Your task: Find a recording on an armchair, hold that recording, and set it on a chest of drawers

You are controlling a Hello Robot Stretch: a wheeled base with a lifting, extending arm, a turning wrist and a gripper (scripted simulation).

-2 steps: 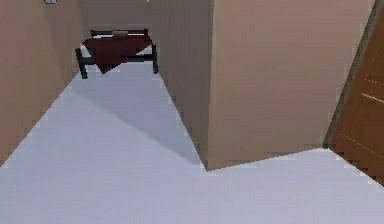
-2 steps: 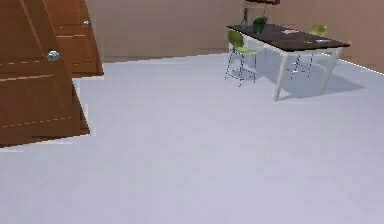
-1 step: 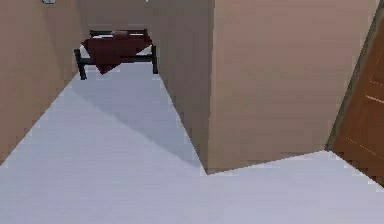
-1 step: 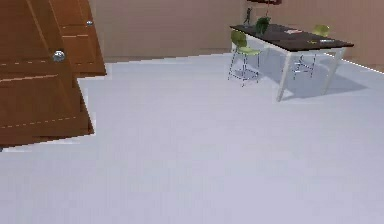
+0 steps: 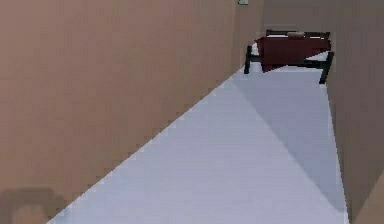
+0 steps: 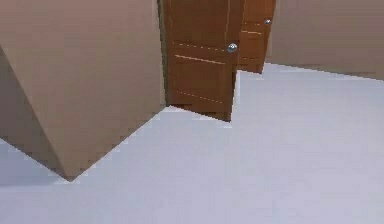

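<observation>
In the forward view a long pale grey-blue floor (image 5: 230,150) runs like a corridor between a plain tan-brown wall (image 5: 100,80) on the left and a darker brown wall (image 5: 365,120) on the right. At the far end of it stands a dark red upholstered piece of furniture on black legs (image 5: 289,50), near the picture's top right; it may be the armchair, but the shape is too small to be sure, and I cannot tell if a recording lies on it. In the arm side view a reddish-brown panelled wooden door (image 6: 203,55) with a small round metal knob (image 6: 232,47) stands beside the outer corner of a brown wall (image 6: 85,75). Just behind it, to the right, is a second door of the same wood (image 6: 256,38). About the gripper, its state and what it has hold of cannot be told
</observation>
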